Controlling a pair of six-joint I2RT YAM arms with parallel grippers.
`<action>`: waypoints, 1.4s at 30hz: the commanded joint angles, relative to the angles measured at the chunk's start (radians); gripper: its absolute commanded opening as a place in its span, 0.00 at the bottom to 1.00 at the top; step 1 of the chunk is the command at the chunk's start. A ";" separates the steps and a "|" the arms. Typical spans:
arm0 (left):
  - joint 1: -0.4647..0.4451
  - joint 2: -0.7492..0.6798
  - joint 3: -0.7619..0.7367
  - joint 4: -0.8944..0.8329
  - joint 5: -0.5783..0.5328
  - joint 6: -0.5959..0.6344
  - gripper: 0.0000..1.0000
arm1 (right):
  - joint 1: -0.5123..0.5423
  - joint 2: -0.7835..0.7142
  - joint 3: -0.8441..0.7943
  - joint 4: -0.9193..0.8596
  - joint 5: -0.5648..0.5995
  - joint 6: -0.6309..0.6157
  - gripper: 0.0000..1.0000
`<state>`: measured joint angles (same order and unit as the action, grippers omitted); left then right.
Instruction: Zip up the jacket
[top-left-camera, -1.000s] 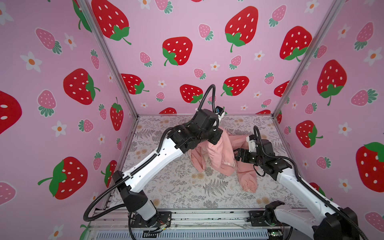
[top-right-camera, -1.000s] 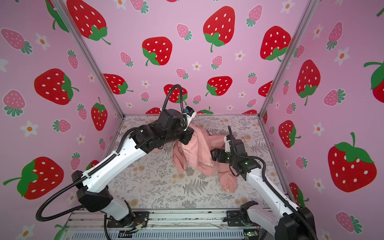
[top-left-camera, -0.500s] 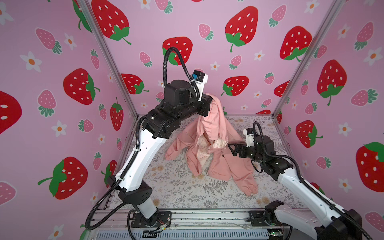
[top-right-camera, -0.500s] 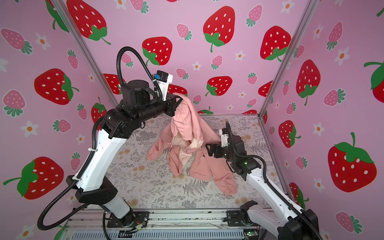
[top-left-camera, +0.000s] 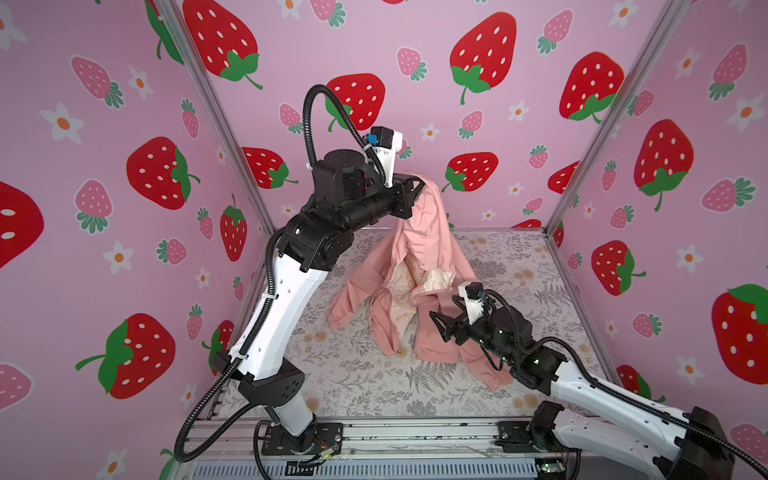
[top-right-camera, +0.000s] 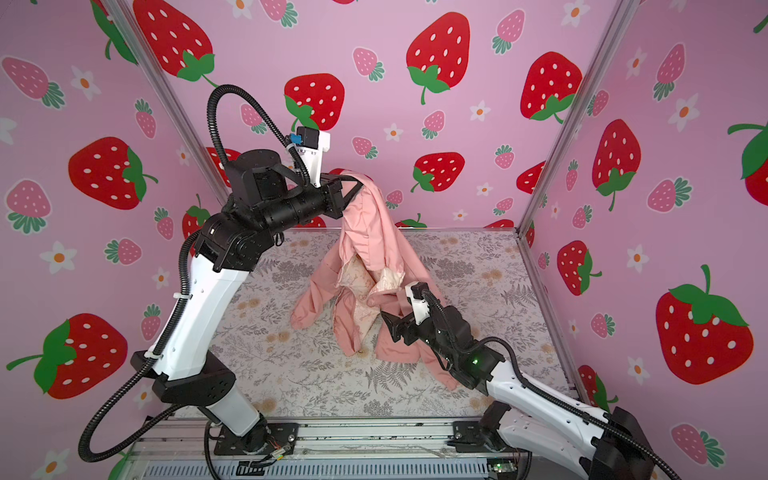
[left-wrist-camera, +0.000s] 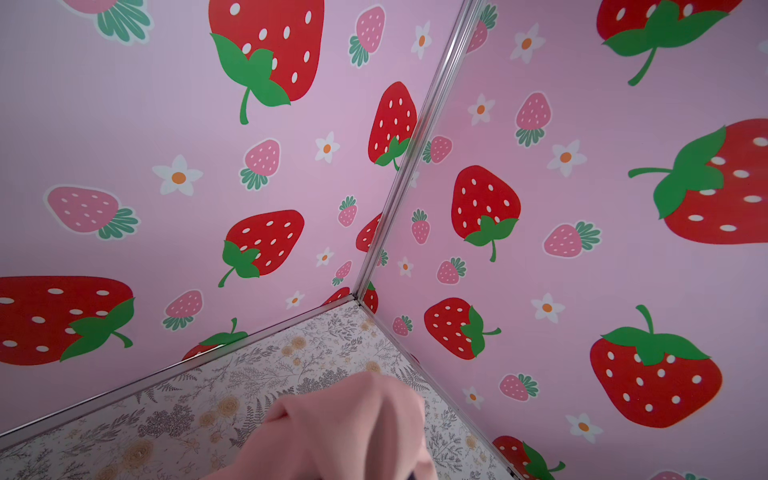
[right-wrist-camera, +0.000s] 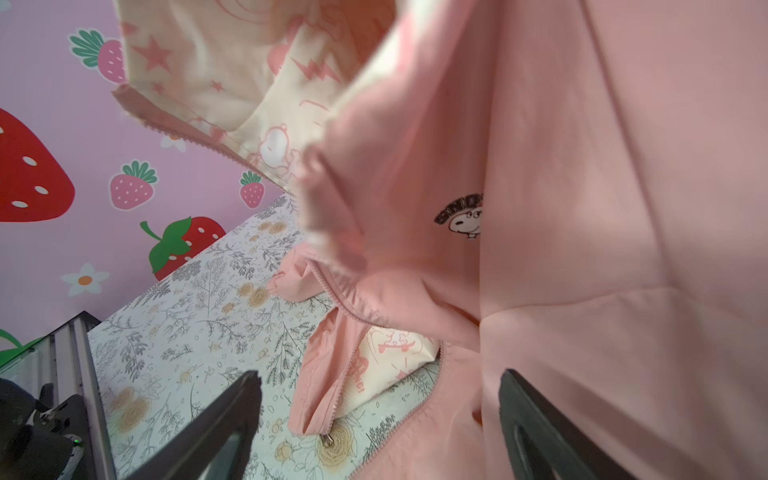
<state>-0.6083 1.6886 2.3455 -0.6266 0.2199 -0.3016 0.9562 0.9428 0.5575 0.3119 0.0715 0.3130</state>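
Observation:
The salmon-pink jacket (top-left-camera: 430, 245) (top-right-camera: 372, 237) hangs by its top from my left gripper (top-left-camera: 417, 185) (top-right-camera: 358, 183), which is shut on its fabric high above the table. In the left wrist view the bunched fabric (left-wrist-camera: 345, 428) hides the jaws. The jacket front hangs unzipped, showing cream printed lining (right-wrist-camera: 232, 75), and its hem and sleeves trail on the table. The zipper pull (right-wrist-camera: 328, 440) rests on the table at the bottom of one front edge. My right gripper (top-left-camera: 440, 326) (top-right-camera: 390, 328) (right-wrist-camera: 374, 399) stands open low beside the hem, holding nothing.
The floral table (top-left-camera: 353, 382) is closed in by strawberry-print walls (top-left-camera: 104, 208) on three sides, with metal corner posts (top-left-camera: 224, 124). An aluminium rail (top-left-camera: 415, 436) with both arm bases runs along the front edge.
My left arm has lifted the jacket off the table, so it now hangs with its front open. My right gripper has stayed open and drawn up and back toward the hem.

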 joint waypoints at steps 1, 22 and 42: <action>0.004 -0.025 0.034 0.092 0.021 -0.019 0.00 | 0.075 0.039 0.008 0.195 0.130 -0.092 0.93; 0.004 -0.072 -0.052 0.113 0.038 -0.044 0.00 | 0.276 0.662 0.423 0.641 0.529 -0.219 0.99; 0.004 -0.188 -0.149 0.135 -0.076 0.045 0.00 | 0.265 0.447 0.546 0.322 0.581 -0.301 0.00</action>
<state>-0.6067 1.5333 2.1876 -0.5728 0.1867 -0.3004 1.2221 1.5002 1.0821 0.6888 0.7269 0.0490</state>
